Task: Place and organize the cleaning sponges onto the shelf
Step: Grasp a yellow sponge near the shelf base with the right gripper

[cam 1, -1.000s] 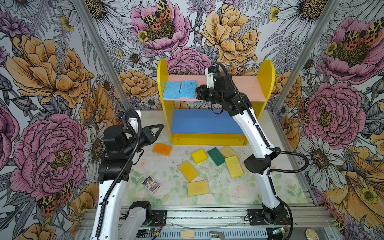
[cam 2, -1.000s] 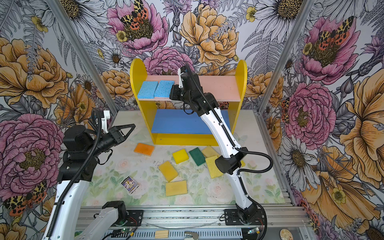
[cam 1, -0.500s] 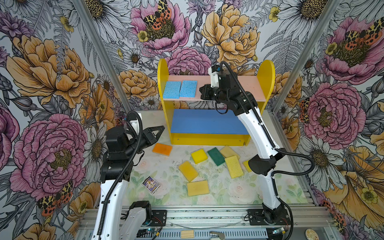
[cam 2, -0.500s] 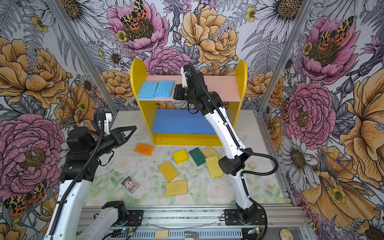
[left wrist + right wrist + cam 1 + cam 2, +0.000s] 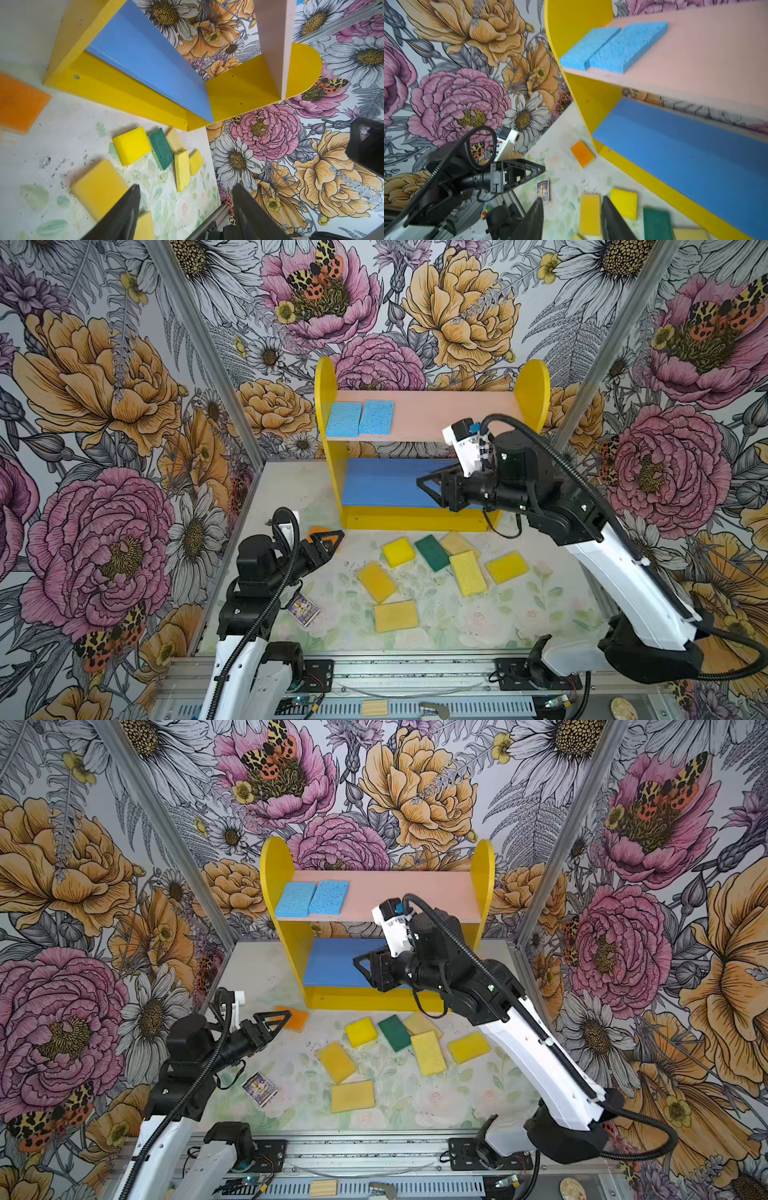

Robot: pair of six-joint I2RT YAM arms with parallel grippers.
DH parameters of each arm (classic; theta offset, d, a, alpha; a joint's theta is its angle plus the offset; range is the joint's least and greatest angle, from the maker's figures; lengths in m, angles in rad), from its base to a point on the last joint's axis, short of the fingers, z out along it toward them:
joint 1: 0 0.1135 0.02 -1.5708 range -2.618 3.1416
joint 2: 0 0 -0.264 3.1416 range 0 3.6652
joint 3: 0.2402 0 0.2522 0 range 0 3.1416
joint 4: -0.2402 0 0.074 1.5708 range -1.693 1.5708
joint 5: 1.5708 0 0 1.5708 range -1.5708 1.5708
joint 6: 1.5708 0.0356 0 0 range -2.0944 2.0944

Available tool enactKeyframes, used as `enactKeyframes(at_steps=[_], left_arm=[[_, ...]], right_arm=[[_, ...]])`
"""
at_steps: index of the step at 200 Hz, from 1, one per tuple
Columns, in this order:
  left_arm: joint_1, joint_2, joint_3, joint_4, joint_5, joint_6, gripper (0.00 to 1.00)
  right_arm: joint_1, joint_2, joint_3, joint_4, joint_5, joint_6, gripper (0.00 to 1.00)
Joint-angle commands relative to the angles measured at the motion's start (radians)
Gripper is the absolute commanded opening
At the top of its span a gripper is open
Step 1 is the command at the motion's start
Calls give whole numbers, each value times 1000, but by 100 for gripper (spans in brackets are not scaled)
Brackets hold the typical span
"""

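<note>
In both top views the left hand (image 5: 336,536) hangs well above the bench (image 5: 519,614), fingers parted and empty. The orange sponge (image 5: 299,1019) lies well below it, off to one side. The right hand (image 5: 426,485), likewise spread with nothing in it, hovers in front of the shelf (image 5: 534,385), well above the blue board (image 5: 382,485). Two light blue sponges (image 5: 343,419) lie flat and touching at the end of the pink board (image 5: 457,414) farthest from the right hand, which leaves the rest of that board free. Below the right hand lie a bright yellow sponge (image 5: 398,551), a dark green sponge (image 5: 432,552), a porous yellow sponge (image 5: 468,572) and a golden yellow sponge (image 5: 376,581), with others near them

In the left wrist view the fingers (image 5: 122,216) stand apart with nothing between them. The golden pad sits just beside one, and the orange one is off to the side. The bench is pale, leaf-printed and flecked with dark crumbs

In the right wrist view the fingers (image 5: 531,222) are apart, and the golden pad shows far below the gap. Floral wallpaper (image 5: 104,385) closes in the bench
</note>
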Motion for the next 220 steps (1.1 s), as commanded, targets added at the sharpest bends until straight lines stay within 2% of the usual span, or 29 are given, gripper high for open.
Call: enactKeyframes(at_steps=[1, 19, 38, 49, 55, 66, 88, 125, 152, 175, 220], left_arm=[[-103, -9, -70, 5, -144, -77, 79], [-242, 28, -123, 6, -260, -106, 83], [-373, 87, -150, 17, -359, -129, 84], [-418, 117, -160, 32, -386, -144, 84], [-433, 129, -169, 46, -391, -155, 84], [-447, 145, -185, 66, -391, -175, 84], [-448, 126, -221, 80, -409, -200, 84], [-425, 78, -268, 141, -405, -241, 85], [-412, 75, -266, 136, -389, -232, 86], [-382, 57, -264, 113, -368, -213, 86], [-264, -5, -269, 54, -273, -176, 88]], right_arm=[[13, -51, -304, 40, 48, 109, 52], [14, -88, -537, 143, 13, 180, 57], [15, -63, -702, 271, -79, 160, 63], [14, -20, -746, 303, -118, 124, 66], [46, 4, -764, 319, -138, 101, 67], [61, 49, -783, 332, -137, 80, 69], [59, 94, -814, 401, -16, 202, 70], [69, 129, -972, 786, 82, 678, 70], [94, 197, -1016, 986, 149, 922, 70], [105, 265, -1010, 1063, 207, 1026, 70], [101, 371, -963, 1070, 257, 1100, 67]])
